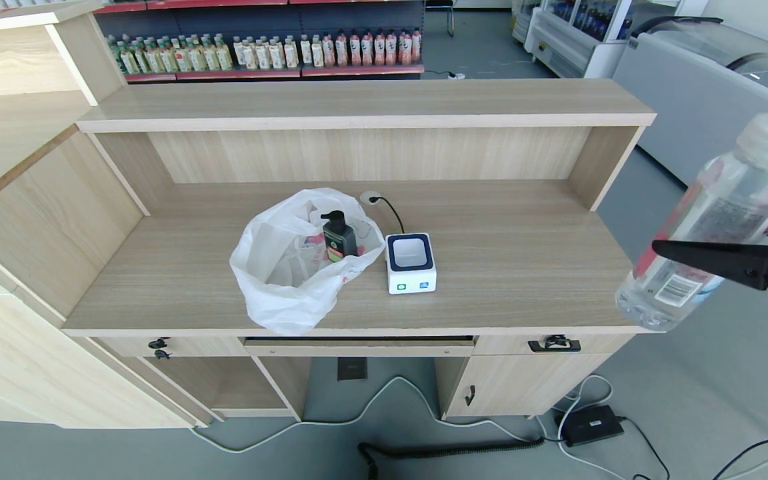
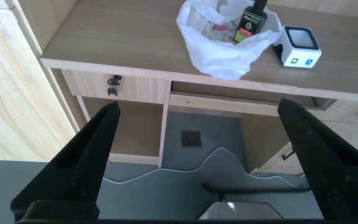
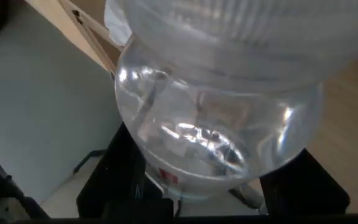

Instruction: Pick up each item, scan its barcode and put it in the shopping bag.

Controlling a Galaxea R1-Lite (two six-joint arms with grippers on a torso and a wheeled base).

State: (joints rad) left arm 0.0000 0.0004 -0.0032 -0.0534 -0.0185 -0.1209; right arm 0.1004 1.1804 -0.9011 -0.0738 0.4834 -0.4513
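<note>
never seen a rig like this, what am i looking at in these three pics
This is a two-armed robot at a shop checkout. The wide picture comes from a camera on its head, looking down at a wooden counter. On it sit a white shopping bag with a dark pump bottle inside, and beside it a white barcode scanner. The other two come from wrist cameras. The black prongs are grippers: the right gripper clamps a clear water bottle; the left gripper is open and empty.
</note>
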